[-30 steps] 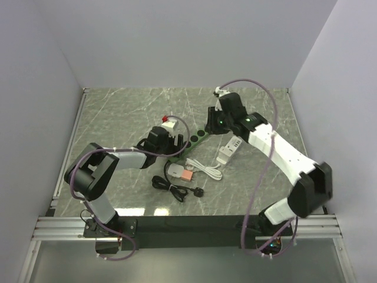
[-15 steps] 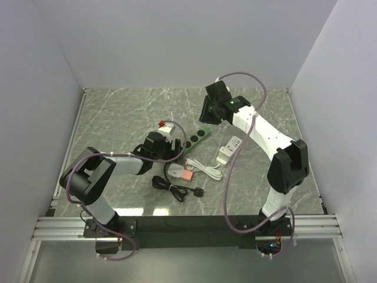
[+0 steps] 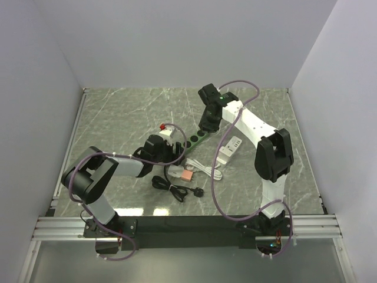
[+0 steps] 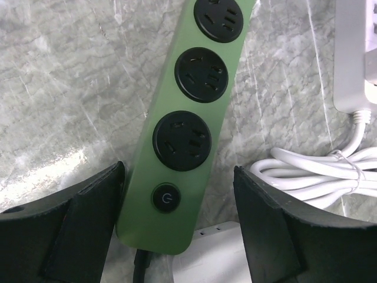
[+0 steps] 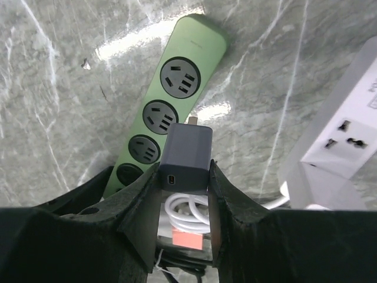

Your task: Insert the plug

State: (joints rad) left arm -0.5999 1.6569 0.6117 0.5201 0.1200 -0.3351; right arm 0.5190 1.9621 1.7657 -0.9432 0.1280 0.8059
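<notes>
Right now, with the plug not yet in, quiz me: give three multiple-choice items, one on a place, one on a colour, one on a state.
1. Where is the left gripper relative to the power strip? A at its far end; B astride its button end; C clear of it.
2. The power strip is: A white; B green; C red.
3. The grey plug is: A plugged in; B lying loose; C clamped in the right gripper above the strip.

B: the left wrist view shows the button between the open jaws.
B: its casing is green in both wrist views.
C: the right wrist view shows the jaws pinching it.
</notes>
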